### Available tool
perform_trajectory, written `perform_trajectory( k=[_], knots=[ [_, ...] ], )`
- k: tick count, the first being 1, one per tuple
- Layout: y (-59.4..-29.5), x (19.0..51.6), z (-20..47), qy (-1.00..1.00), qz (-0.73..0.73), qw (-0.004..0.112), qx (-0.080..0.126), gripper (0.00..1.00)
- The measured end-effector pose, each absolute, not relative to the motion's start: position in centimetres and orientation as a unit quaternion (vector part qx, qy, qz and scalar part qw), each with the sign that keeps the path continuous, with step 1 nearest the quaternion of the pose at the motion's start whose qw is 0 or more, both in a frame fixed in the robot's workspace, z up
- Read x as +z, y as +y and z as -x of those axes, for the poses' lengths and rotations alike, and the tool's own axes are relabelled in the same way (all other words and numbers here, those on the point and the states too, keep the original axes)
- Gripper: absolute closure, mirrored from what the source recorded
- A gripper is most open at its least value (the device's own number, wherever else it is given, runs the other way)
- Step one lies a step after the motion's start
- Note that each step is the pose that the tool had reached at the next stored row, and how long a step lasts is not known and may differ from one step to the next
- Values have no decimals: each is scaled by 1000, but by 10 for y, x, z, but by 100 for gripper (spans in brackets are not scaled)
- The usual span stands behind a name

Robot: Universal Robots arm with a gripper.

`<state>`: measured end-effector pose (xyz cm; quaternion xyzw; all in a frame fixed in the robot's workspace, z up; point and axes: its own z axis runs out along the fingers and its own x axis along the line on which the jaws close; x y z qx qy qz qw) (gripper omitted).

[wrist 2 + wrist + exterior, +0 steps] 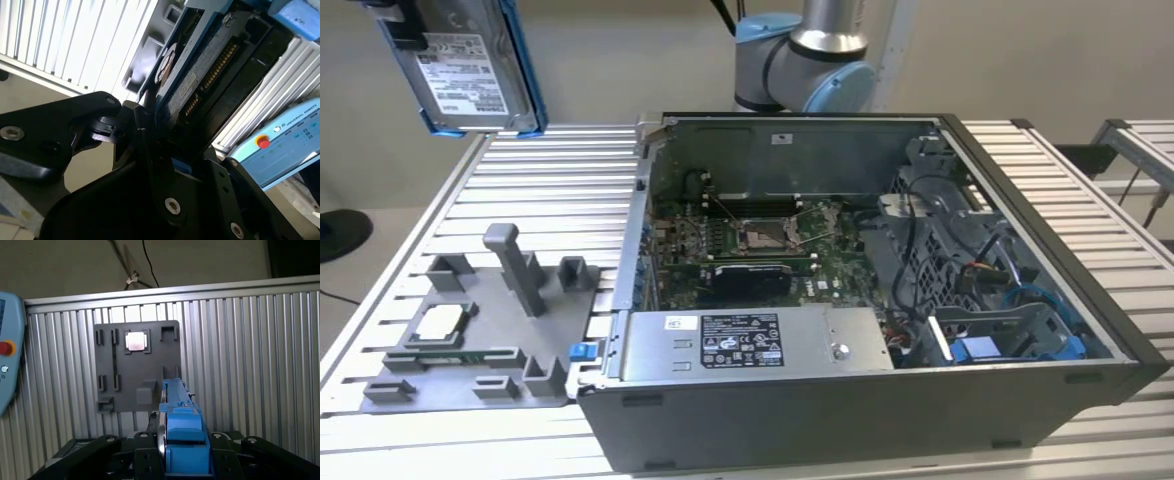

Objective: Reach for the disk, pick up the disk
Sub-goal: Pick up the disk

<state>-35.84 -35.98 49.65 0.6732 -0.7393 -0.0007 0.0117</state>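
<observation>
Slatted aluminium table (pixel 520 165) is carrying an open computer case (pixel 881 300); I'm seeing the disk (pixel 460 65) hanging high at the exterior view's left. In the second wrist view, the gripper (pixel 150 125) is clamping the disk's edge. In the first wrist view, I'm keeping it upright, high above the table.

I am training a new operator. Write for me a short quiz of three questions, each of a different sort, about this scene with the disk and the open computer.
1. True or false: the disk is lying on the grey holder plate.
2. Multiple choice: what rests in the square pocket of the holder plate? A) a small silver chip B) a screwdriver C) a fan
3. Fill in: the gripper is shut on the ____.

Key
1. False: the disk is lifted high in the air, at the exterior view's left, off the plate.
2. A
3. disk
</observation>
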Motion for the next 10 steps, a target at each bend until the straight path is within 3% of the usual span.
perform_trajectory(
  k=[10],
  knots=[
    [-360,497,351,-739,-673,12,0,100]
  ],
)
